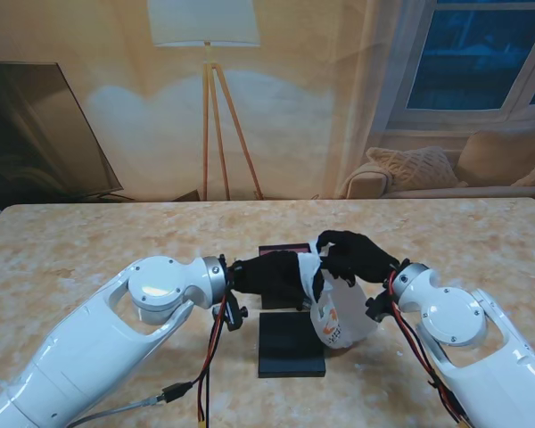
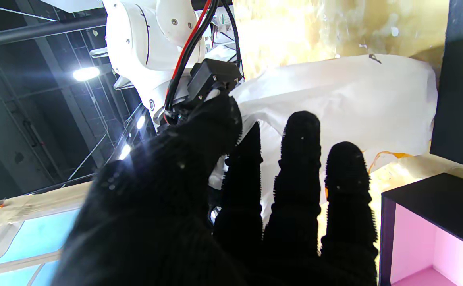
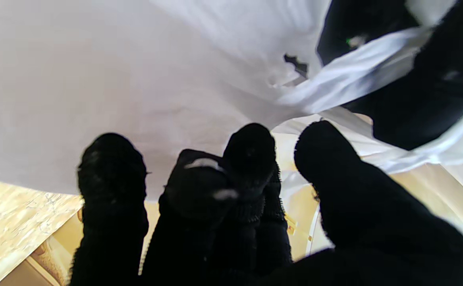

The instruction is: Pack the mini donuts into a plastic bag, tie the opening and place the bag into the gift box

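A white plastic bag [image 1: 337, 323] with an orange print hangs bulging between my two black-gloved hands, its bottom at the table. The donuts cannot be seen. My left hand [image 1: 272, 275] pinches a strip of the bag's top [image 2: 354, 91] between thumb and straight fingers [image 2: 301, 159]. My right hand [image 1: 357, 254] curls over the bag's top from the other side, shut on it; the bag [image 3: 116, 79] fills its wrist view. White strips cross my left hand [image 3: 426, 91] there. The black gift box [image 1: 283, 249], pink inside [image 2: 414, 246], stands open just behind my left hand.
The box's flat black lid [image 1: 291, 346] lies on the table nearer to me, right beside the bag. My right forearm [image 2: 144, 43] with its red and black cables is close in front of the left hand. The marble-patterned table [image 1: 89, 241] stretches to both sides.
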`<action>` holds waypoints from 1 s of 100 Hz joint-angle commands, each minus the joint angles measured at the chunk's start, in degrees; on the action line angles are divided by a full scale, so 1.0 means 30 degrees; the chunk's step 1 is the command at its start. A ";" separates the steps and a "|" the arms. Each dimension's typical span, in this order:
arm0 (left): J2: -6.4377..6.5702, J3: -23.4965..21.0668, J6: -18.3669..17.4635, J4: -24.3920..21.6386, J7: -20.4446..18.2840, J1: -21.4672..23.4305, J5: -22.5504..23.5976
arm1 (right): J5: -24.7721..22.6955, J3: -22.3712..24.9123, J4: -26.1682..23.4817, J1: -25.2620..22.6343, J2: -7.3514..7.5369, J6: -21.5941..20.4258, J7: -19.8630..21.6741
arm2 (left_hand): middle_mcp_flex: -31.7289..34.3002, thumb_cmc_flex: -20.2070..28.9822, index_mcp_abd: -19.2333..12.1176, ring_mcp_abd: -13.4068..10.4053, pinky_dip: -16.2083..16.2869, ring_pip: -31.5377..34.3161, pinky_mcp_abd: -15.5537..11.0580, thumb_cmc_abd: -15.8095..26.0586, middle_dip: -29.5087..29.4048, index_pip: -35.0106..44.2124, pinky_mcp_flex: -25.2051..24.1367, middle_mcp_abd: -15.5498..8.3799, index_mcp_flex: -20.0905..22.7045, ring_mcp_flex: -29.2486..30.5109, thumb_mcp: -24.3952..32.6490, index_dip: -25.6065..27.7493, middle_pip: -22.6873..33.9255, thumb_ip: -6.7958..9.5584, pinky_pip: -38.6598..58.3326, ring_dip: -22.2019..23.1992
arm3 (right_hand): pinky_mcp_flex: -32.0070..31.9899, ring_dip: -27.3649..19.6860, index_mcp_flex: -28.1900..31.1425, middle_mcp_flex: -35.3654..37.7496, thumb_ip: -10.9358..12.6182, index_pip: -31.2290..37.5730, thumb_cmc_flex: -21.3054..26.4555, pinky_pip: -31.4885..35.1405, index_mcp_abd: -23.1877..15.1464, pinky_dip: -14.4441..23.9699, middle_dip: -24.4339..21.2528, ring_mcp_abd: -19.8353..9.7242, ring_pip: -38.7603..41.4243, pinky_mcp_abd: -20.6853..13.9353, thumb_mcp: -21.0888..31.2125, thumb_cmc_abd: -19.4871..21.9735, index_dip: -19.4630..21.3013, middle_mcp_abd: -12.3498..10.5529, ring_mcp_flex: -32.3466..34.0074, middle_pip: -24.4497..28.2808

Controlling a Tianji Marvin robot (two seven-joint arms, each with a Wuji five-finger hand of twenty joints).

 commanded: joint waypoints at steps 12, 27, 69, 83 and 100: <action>-0.0024 -0.0070 0.0336 0.0121 -0.1160 -0.0161 -0.0867 | 0.0716 -0.0179 0.0380 0.0163 -0.0012 -0.0160 0.1395 | 0.0243 0.0648 -0.1037 -0.0767 0.1108 0.1309 -0.0452 0.0476 0.0150 0.0130 0.0673 -0.0773 -0.0296 0.1088 -0.0754 0.0672 -0.0349 0.0238 0.1361 0.1409 | 0.0899 0.0697 0.0699 0.1536 0.1131 -0.4539 -0.0944 0.1077 0.0750 -0.0385 -0.0452 -0.1083 0.1164 -0.0651 0.1440 -0.0953 -0.1610 -0.0147 0.0420 0.0241; -0.0033 0.0065 0.0306 0.0457 -0.1788 -0.0469 -0.1488 | 0.1466 -0.0218 0.0652 0.0536 0.0328 -0.0247 0.3197 | 0.0095 0.0759 -0.1308 -0.0857 0.1733 0.1454 -0.0727 0.0683 -0.0331 0.0015 0.0965 -0.0945 -0.0314 0.1378 -0.0817 0.1192 -0.0894 0.0284 0.2046 0.1487 | 0.1464 0.0855 -0.0391 0.2059 0.1028 -0.6557 -0.1045 0.1220 0.0290 -0.0558 -0.0718 -0.1404 0.1556 -0.0994 0.1621 -0.1458 -0.3263 0.0087 0.0432 -0.0071; -0.0080 0.0574 0.0581 0.1323 -0.3662 -0.1228 -0.3211 | 0.3152 -0.0530 0.1325 0.1522 0.0719 0.0596 0.5936 | -0.0598 0.0534 -0.1661 -0.1723 0.3512 0.3676 -0.2037 0.0874 -0.1712 -0.0340 0.1210 -0.1290 -0.0170 0.1546 -0.0628 0.1803 -0.0952 0.0322 0.3498 0.3028 | 0.2657 0.1133 -0.2604 0.2381 0.0927 -0.5319 -0.1631 0.1440 -0.0427 -0.1136 -0.1743 -0.2198 0.2477 -0.1480 0.2014 -0.2065 -0.5238 0.0006 0.0443 -0.0110; -0.0096 0.0575 0.0776 0.1435 -0.3807 -0.1281 -0.3354 | 0.2808 -0.0494 0.1172 0.1355 0.0605 0.0513 0.5263 | -0.0726 0.0553 -0.1653 -0.2218 0.3776 0.4386 -0.2249 0.0884 -0.2221 -0.0416 0.1466 -0.1319 -0.0167 0.1764 -0.0660 0.1854 -0.0724 0.0317 0.3872 0.2934 | 0.2552 0.1025 -0.1059 0.2397 0.0866 -0.4297 -0.1691 0.1371 0.0396 -0.1175 -0.1770 -0.2047 0.2298 -0.1499 0.2540 -0.2323 -0.4205 0.0108 0.0438 -0.0061; -0.0023 0.0537 0.0914 0.1487 -0.4190 -0.1341 -0.3426 | 0.2011 -0.0313 0.0650 0.0731 0.0108 0.0964 0.2640 | -0.0843 0.0729 -0.1447 -0.2445 0.4367 0.5930 -0.2366 0.0965 -0.2753 -0.0520 0.2969 -0.1132 -0.0215 0.3045 -0.0948 0.1937 -0.0549 0.0392 0.5411 0.1997 | 0.2298 0.0854 0.1174 0.3003 -0.1617 0.0977 -0.0314 0.1246 -0.0498 -0.1194 -0.1232 -0.1555 0.2179 -0.1276 0.2182 -0.3059 0.0350 0.0529 0.0427 -0.0355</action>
